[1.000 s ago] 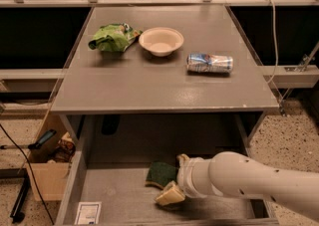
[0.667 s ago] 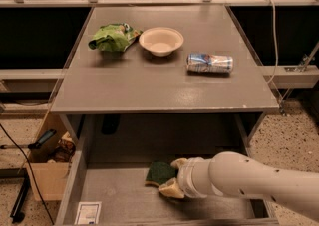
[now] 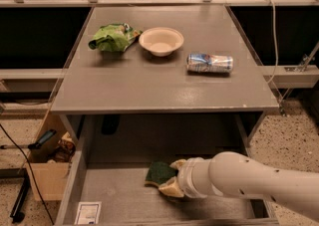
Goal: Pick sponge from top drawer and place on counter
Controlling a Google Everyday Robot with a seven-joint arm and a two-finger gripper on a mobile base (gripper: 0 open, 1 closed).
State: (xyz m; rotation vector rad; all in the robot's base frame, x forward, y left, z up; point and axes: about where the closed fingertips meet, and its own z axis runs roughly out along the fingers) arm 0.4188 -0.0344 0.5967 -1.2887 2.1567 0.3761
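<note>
two-finger gripper [image 3: 170, 176] down in grey wooden top drawer [image 3: 119, 197] | fingers closing | dark green wavy-edged sponge [image 3: 157, 172] dead ahead, edge between fingertips

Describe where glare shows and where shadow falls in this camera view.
Camera view: a soft sheen of glare lies on the counter in front of the can; the back of the top drawer, under the counter, is in deep shadow; the gripper, at the sponge in the drawer, is evenly lit.

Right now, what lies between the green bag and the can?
The bowl, in the camera view. The gripper is in the top drawer, at the sponge.
</note>
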